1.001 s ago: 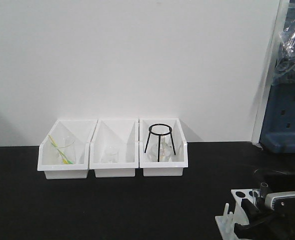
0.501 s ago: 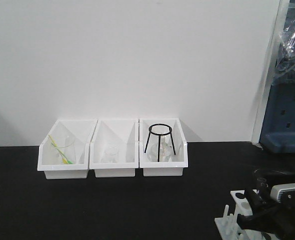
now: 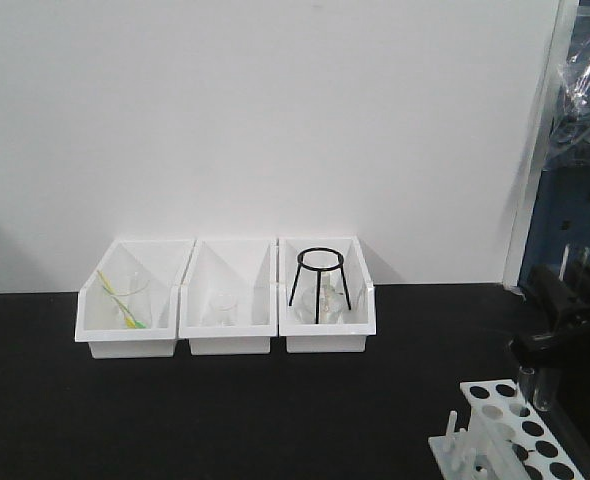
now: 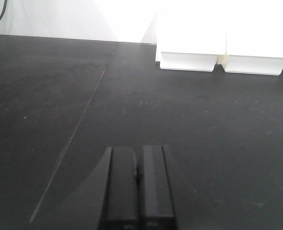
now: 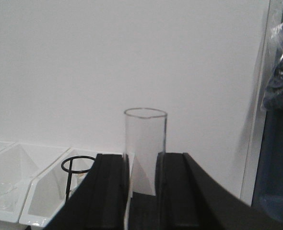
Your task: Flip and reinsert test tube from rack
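- Right gripper (image 5: 144, 160) had risen since the frame 1.0 s earlier. It then sat low over the rack (image 3: 505, 430); in the front view it was now higher, at the right edge, and the rack's top holes were uncovered.
- Table (image 3: 225, 400): black, with a white wall (image 3: 275, 120) behind it.
- Bins (image 3: 225, 343): three, white, side by side at the back of the table against the wall, well apart from the rack.
- Rack: white, at the table's front right corner, partly cut off by the frame. Pegs were along its left side.
- Right gripper: fingers clamped on the tube (image 5: 145, 143), one on each side.
- Left gripper (image 4: 138, 153): fingers pressed together with nothing between them, low over bare table, with the bins far ahead of it.
- Tripod (image 3: 320, 285): black wire, standing in the right bin.
- Tube: clear and upright, with its open rim up and well above the fingertips. Its lower end was hidden between the fingers in the wrist view.
- Beakers: one in the left bin (image 3: 130, 295) holding a yellow-green stick, and a smaller one in the middle bin (image 3: 220, 305).
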Robot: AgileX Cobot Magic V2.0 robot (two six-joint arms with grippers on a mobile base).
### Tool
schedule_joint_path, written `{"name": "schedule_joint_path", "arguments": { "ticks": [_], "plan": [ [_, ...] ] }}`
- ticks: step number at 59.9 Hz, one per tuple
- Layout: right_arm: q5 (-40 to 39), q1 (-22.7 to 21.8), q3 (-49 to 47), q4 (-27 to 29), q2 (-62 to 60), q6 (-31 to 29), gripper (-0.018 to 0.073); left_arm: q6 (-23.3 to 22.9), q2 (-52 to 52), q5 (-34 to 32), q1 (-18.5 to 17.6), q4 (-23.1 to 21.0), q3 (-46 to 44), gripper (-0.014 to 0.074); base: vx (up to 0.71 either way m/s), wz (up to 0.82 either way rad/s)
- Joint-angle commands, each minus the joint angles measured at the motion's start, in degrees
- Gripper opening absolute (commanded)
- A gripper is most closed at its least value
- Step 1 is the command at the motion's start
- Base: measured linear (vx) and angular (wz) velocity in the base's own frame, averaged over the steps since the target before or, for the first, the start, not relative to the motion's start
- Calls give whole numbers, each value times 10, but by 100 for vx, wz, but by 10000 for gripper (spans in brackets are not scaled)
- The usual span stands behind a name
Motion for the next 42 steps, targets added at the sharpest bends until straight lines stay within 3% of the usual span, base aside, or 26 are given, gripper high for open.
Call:
{"name": "schedule_joint_path", "arguments": {
  "ticks": [1, 9, 15, 18, 21, 26, 32, 42],
  "plan": [
    [-1, -2, -29, -15, -38, -3, -13, 0, -2, -50, -2, -2, 1, -6, 0, 0],
    [17, -2, -31, -24, -61, -6, -13, 0, -2, -50, -2, -2, 1, -6, 0, 0],
    [24, -2, -31, -69, -69, -72, -13, 0, -2, -50, -2, -2, 1, -6, 0, 0],
    [24, -2, -32, -124, -71, -151, -12, 0, -2, -50, -2, -2, 1, -6, 0, 0],
    [41, -2, -38, -212, -71, -254, -11, 0, -2, -50, -2, -2, 1, -6, 0, 0],
    [109, -2, -56, -342, -71, -346, -11, 0, -2, -50, -2, -2, 1, -6, 0, 0],
    [172, -1, -69, -457, -71, -360, -11, 0, -2, -50, -2, -2, 1, -6, 0, 0],
    [211, -1, -78, -480, -71, -364, -11, 0, -2, -50, -2, -2, 1, -6, 0, 0]
  ]
}}
